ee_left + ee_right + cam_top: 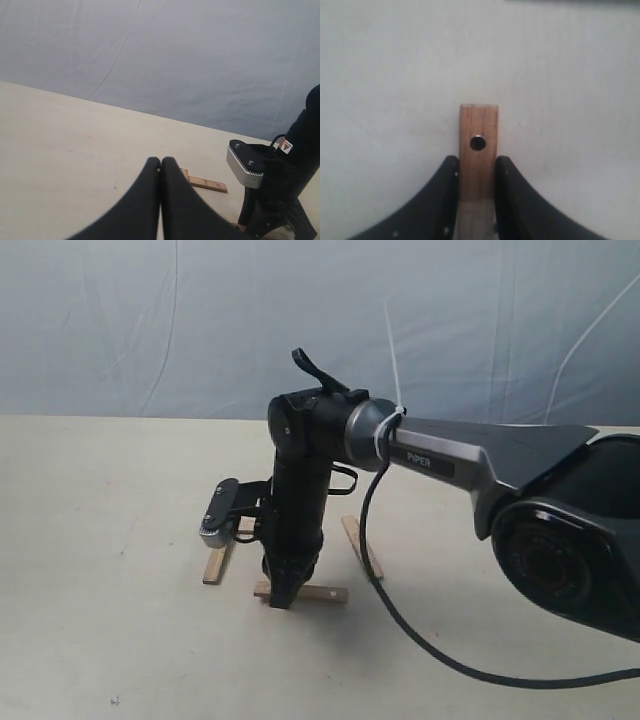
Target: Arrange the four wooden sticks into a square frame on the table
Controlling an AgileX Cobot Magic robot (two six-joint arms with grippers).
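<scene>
My right gripper (283, 598) points straight down at the table (110, 640) and is shut on the near wooden stick (318, 593), whose end with a dark hole (478, 143) sticks out past the fingers (445, 190). A second stick (217, 565) lies to the left and a third (361, 546) to the right, both running away from the near one. A bit of wood (245, 526) shows behind the arm; the rest is hidden. My left gripper (161, 161) is shut with nothing in it, high over the table, with one stick (206, 184) beyond it.
The right arm (480, 465) reaches in from the right, and its black cable (420, 640) trails over the table in front. Its wrist camera block (245, 162) stands well away from my left gripper. A wrinkled blue-grey sheet (200, 320) hangs behind the table.
</scene>
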